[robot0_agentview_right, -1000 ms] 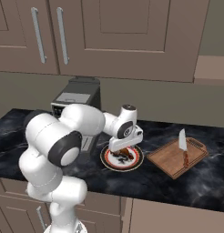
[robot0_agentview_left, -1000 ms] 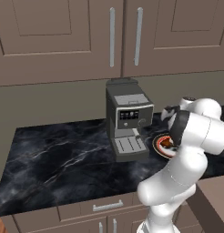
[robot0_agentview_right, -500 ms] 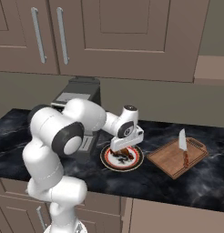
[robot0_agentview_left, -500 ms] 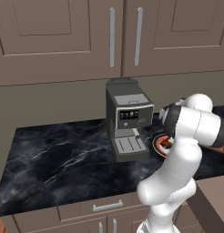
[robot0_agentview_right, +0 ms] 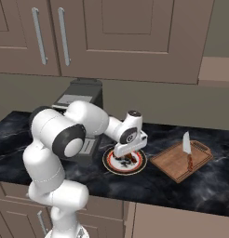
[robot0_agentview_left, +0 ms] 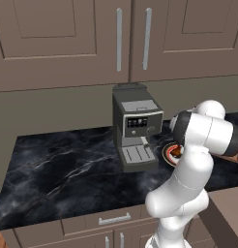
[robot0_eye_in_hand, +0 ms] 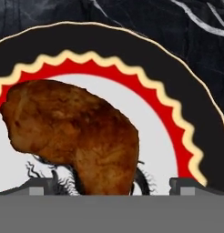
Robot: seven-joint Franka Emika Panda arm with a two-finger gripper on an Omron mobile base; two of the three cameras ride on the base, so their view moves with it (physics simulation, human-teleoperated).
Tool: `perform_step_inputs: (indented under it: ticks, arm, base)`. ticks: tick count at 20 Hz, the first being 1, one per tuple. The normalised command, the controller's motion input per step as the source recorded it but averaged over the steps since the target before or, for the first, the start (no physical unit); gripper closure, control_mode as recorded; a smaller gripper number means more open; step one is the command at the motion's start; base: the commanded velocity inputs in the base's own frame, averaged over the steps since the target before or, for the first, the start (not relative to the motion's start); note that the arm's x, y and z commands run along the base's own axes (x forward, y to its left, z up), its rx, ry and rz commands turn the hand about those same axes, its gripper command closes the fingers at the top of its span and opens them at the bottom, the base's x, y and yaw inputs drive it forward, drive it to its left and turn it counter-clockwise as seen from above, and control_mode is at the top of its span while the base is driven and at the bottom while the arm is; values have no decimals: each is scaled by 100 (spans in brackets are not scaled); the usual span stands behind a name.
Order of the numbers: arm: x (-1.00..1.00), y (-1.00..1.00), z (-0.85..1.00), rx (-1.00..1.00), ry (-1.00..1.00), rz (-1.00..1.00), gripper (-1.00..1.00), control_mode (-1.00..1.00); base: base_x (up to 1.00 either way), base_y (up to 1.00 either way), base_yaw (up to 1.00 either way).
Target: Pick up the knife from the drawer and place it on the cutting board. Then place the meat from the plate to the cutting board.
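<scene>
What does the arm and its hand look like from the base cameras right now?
The arm is glossy white with rounded, tube-like links and dark grey to black bands at the joints. The wrist ends in a white block carrying a round dark disc with a small light mark. The hand is a white body with two small dark fingers. No loose cables or lettering are visible.

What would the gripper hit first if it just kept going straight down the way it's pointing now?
Most likely the meat: the open gripper points down at it, fingertips either side, on the plate. How close is unclear.
</scene>
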Motion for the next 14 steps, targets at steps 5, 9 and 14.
perform_step_inputs:
  ticks: [5,9,14]
  arm:
    - [0,0,-14,0,-2,3,-100,-100]
    - [0,3,-18,0,0,4,-100,-100]
    - [0,12,-27,0,0,3,100,-100]
  base:
    - [0,0,0]
    - [0,0,0]
    - [0,0,0]
